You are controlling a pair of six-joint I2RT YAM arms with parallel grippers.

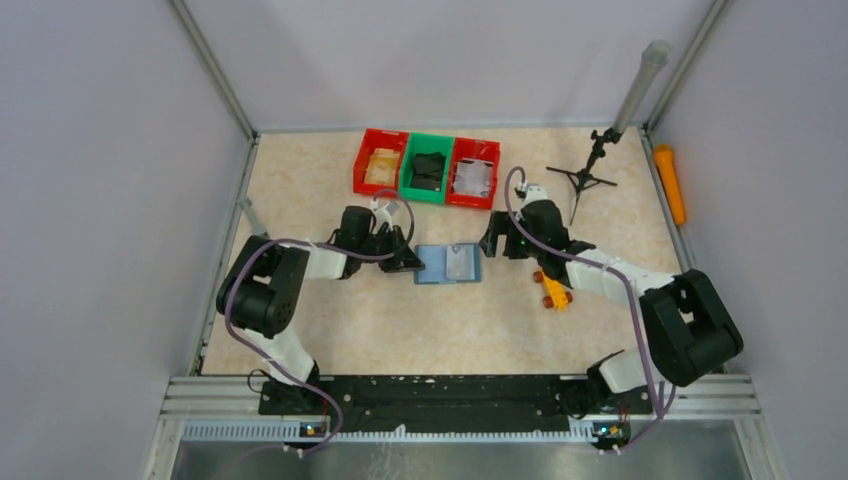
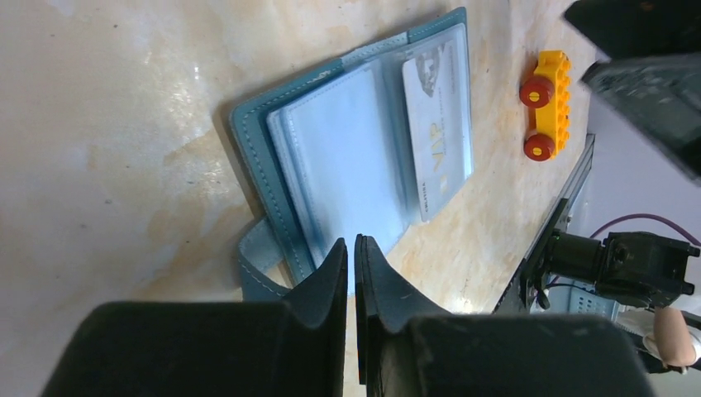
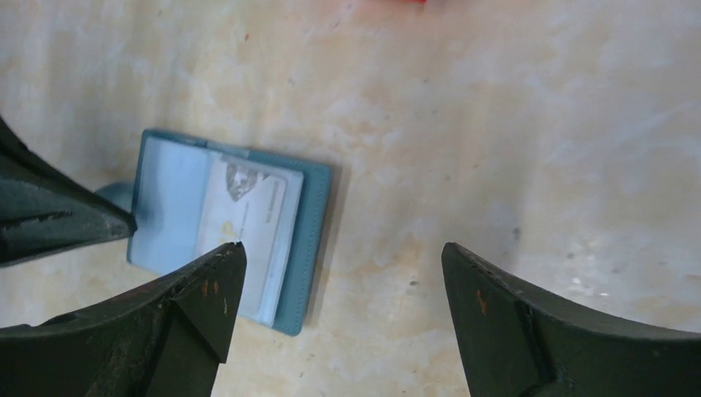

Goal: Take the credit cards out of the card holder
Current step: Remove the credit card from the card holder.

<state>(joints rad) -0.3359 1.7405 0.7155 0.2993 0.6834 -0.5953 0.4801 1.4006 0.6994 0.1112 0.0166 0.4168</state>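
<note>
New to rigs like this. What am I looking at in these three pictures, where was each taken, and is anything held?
Two black robot arms are bolted at the near edge of a beige table, each ending in a two-finger gripper. The wide picture is from a fixed camera above and behind them; the other two are from wrist cameras, looking past each arm's fingers. Between the arms lies an open teal-blue folding card holder with one pale card in a clear sleeve. The left gripper is shut at the holder's edge; whether it pinches it is unclear. The right gripper is open and empty. Nearby: a yellow toy block with red wheels and red and green plastic bins.
</note>
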